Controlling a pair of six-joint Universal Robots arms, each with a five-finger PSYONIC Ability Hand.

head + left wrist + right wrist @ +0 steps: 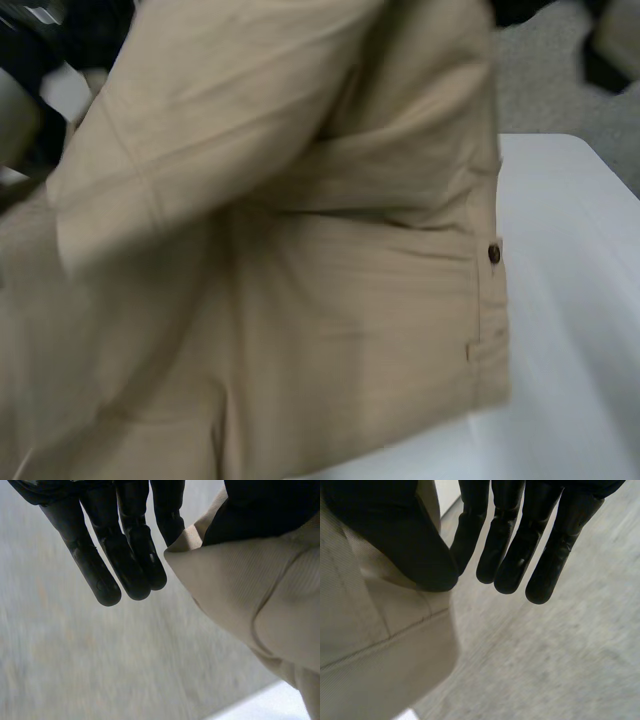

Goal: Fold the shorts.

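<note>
**Item: shorts (300,250).** Beige woven cloth with stitched seams and a dark button (493,253) by a pocket edge. We are seeing them lifted above the white table (570,300) and hanging over most of it. Only the table's right part is showing bare beside them.

**Left hand (125,555).** Its fingers are lying straight and close together. Its thumb is pressing a folded edge of the cloth against the nearest finger, so we are reading this as a pinch.

**Right hand (520,545).** It is in the same posture, with straight fingers and the thumb clamping a seamed edge against them.

**Handling.** We are judging the cloth light, soft and limp, with some body at the seams and waistband. It is not fragile and not slippery. Doubled hems and the waistband are offering the firmest hold, while single layers are likely to sag and bunch as the shorts come down toward the table.
</note>
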